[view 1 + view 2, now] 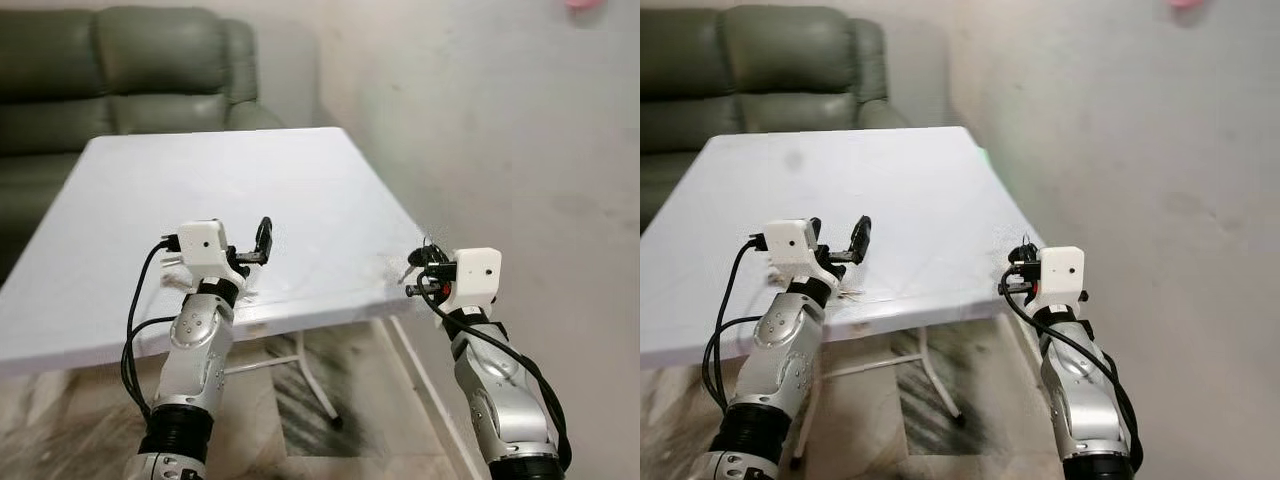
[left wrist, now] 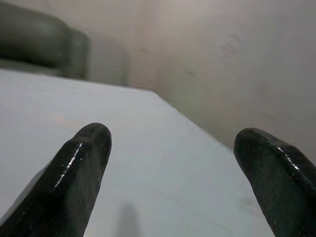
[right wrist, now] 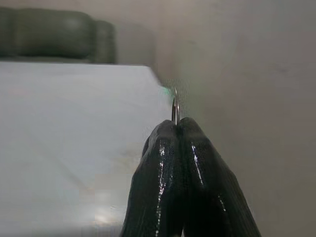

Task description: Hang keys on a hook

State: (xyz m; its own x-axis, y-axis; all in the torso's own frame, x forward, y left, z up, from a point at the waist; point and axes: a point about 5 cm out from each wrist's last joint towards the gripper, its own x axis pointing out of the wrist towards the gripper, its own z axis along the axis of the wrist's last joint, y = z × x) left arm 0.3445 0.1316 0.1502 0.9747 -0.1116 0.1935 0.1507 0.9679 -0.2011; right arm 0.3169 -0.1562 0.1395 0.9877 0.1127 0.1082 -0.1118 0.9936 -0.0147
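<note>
My right gripper (image 1: pixel 424 262) is held up by the white table's right front corner, shut on the keys (image 1: pixel 408 271). In the right wrist view a thin metal key ring (image 3: pixel 174 105) sticks out past the closed fingertips (image 3: pixel 168 133). A small pink thing (image 1: pixel 580 4), blurred, is fixed high on the wall at the far right; whether it is a hook I cannot tell. My left gripper (image 1: pixel 262 241) hovers over the table's front part, open, with nothing between its fingers (image 2: pixel 81 153).
The white folding table (image 1: pixel 200 170) stands in front of me, its metal legs (image 1: pixel 312 380) below. A dark green sofa (image 1: pixel 120 70) sits behind it. A bare beige wall (image 1: pixel 500 130) runs along the right, close to my right arm.
</note>
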